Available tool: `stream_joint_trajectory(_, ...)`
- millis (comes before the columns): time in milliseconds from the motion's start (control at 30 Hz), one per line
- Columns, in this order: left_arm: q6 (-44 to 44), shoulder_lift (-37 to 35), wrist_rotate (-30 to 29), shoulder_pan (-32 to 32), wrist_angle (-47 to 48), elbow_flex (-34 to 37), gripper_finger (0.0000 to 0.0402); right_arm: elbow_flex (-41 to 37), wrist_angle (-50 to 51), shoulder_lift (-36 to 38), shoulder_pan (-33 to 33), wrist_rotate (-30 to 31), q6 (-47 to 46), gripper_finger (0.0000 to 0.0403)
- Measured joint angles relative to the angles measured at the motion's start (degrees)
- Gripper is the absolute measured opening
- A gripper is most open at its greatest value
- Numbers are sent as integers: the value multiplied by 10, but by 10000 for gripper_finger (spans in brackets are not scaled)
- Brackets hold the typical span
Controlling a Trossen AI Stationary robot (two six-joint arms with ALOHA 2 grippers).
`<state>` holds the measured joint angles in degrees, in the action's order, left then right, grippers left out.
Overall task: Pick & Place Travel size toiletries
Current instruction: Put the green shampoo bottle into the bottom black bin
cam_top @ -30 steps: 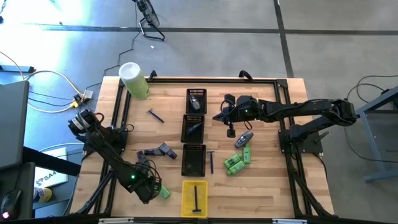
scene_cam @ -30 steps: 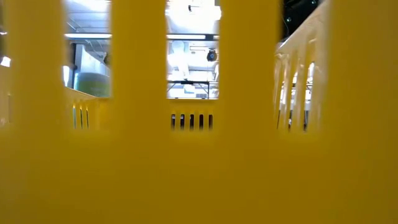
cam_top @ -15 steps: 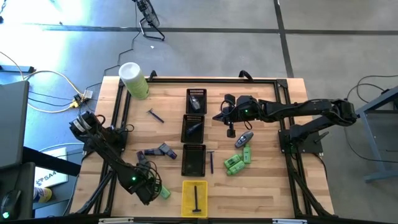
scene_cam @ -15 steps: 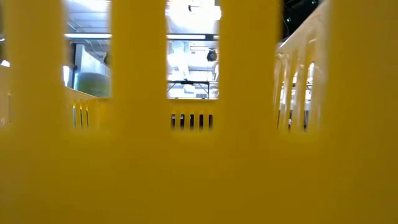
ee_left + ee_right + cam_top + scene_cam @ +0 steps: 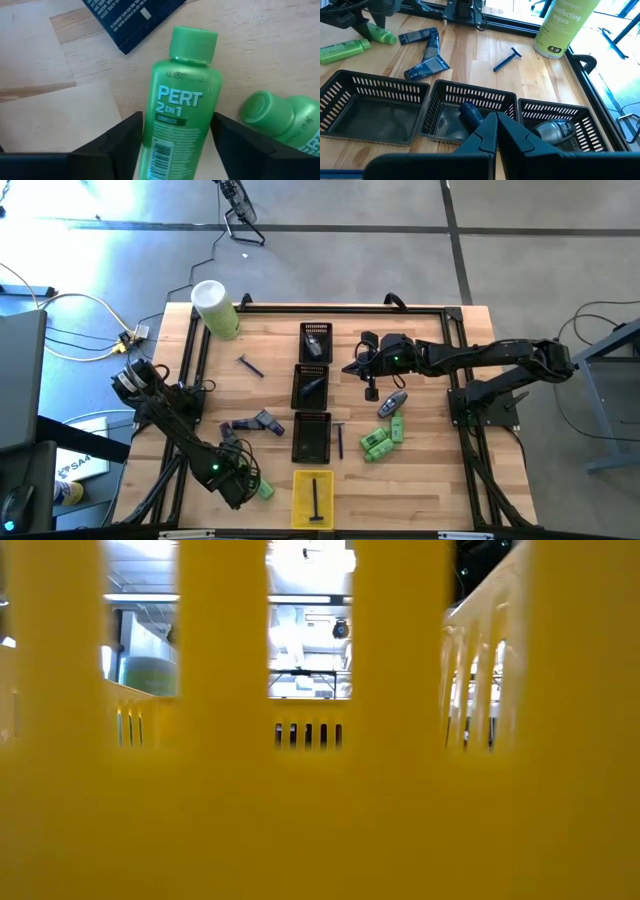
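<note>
A bright green bottle [image 5: 182, 95] lies label-up on the wood, near the table's front left. My left gripper [image 5: 177, 125] stands over it, pointing down, with one finger on either side of it; in the high view this gripper [image 5: 245, 480] is left of the yellow tray. A second green bottle [image 5: 280, 120] lies close beside the first. My right gripper [image 5: 496, 125] hovers shut and empty just right of the row of black trays in the high view [image 5: 358, 366]. Purple-grey tubes [image 5: 255, 423], more green bottles [image 5: 380, 440] and a grey-blue oval piece [image 5: 392, 402] lie loose on the table. My left gripper has the green bottle's body between its two fingers, one finger [image 5: 125, 137] on each long side [image 5: 150, 125], below the label's middle. The fingers come from above and lie across the bottle. The bottle lies flat on the table, its cap pointing away.
Three black trays [image 5: 311, 437] run down the table's middle; two hold an item. The yellow tray [image 5: 298, 502] at the front holds a dark stick, and its wall [image 5: 320, 810] fills the low view. A pale-green wipes cylinder [image 5: 215, 308] stands far left. A blue razor [image 5: 249, 365] lies loose.
</note>
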<state>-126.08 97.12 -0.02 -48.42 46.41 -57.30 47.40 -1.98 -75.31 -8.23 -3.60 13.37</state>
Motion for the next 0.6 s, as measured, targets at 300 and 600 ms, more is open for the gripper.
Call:
stream_joint_trajectory(300,0,0,-1,0,4,0,177,0,0,0,0,0,0,4)
stream_joint_trajectory(600,7,-1,-1,0,2,0,178,0,0,0,0,0,0,4)
